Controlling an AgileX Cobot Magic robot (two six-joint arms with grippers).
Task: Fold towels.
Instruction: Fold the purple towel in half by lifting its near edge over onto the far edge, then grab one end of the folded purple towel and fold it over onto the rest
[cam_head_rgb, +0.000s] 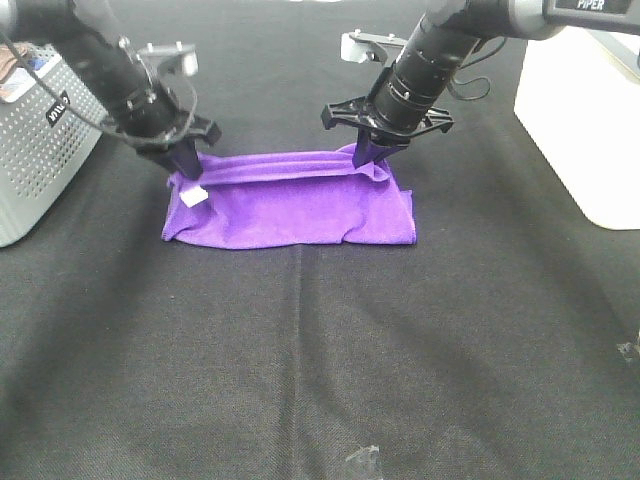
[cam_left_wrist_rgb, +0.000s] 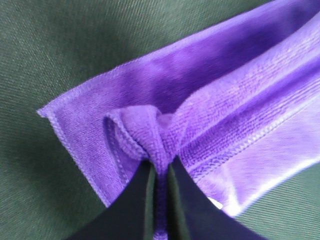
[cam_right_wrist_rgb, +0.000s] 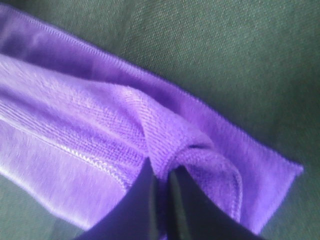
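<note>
Okay, black table (cam_head_rgb: 320, 380) in view, white box (cam_head_rgb: 580, 130) at 2 o'clock, grey basket (cam_head_rgb: 40, 150) at 10. Purple towel (cam_head_rgb: 290, 210) lies doubled over, just off centre toward 12. I see the left gripper (cam_head_rgb: 185, 168) clamped on its far 9 o'clock corner and the right gripper (cam_head_rgb: 368, 155) pinching the far 3 o'clock corner. White tag (cam_head_rgb: 193, 196) sits just at 6 of the left fingertips.

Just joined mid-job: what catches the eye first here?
The bright purple towel lies folded mid-table on the black cloth. Both hands pinch its far edge, the left hand by the white tag, the right hand at the opposite corner. A grey basket stands at the left edge, a white box at the right.
</note>
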